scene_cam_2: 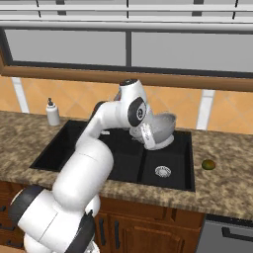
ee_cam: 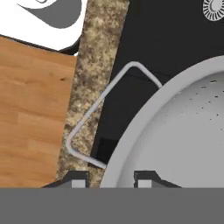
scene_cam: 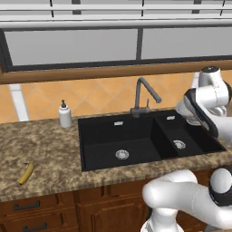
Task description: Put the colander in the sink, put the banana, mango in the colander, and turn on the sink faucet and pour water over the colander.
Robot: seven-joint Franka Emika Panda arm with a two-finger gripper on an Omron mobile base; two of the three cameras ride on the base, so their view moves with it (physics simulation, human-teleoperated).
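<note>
One colander (scene_cam_2: 160,129), grey and tilted, hangs above the right part of the black sink (scene_cam_2: 123,163), its rim pinched between the two tips of the gripper (ee_cam: 107,178). Left of the sink the banana (scene_cam: 26,173) lies on the counter (scene_cam: 45,149); the mango (scene_cam_2: 208,164) sits to the right.

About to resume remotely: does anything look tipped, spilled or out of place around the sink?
Only the colander: it hangs tilted in the gripper, jaws on its rim, above the sink, as expected mid-carry. The banana and mango lie on the counter on opposite sides. Nothing is spilled or damaged.
</note>
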